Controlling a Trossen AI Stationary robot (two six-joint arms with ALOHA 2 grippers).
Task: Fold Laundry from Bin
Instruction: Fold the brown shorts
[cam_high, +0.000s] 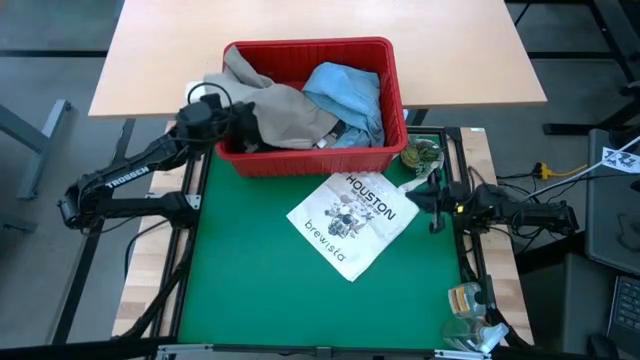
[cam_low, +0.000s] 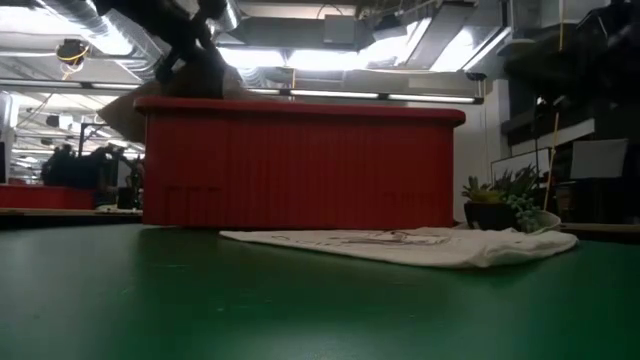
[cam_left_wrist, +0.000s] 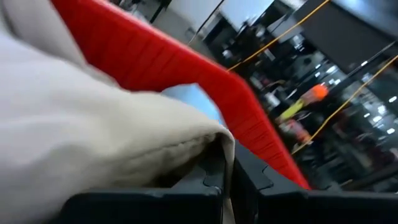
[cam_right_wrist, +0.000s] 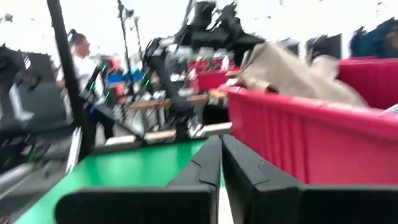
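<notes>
With its jaws shut on a fold of the beige garment, the left gripper sits over the near-left corner of the bin. Grip appears shallow, at the cloth's edge; on lifting it may slip free. Beige cloth overlaps the blue shirt, so a pull may drag that out too, or snag on the rim and tug the bin. The right gripper is moving by the table's right edge, jaws closed and empty, just beside the tote, which occupies the folding space on the mat.
</notes>
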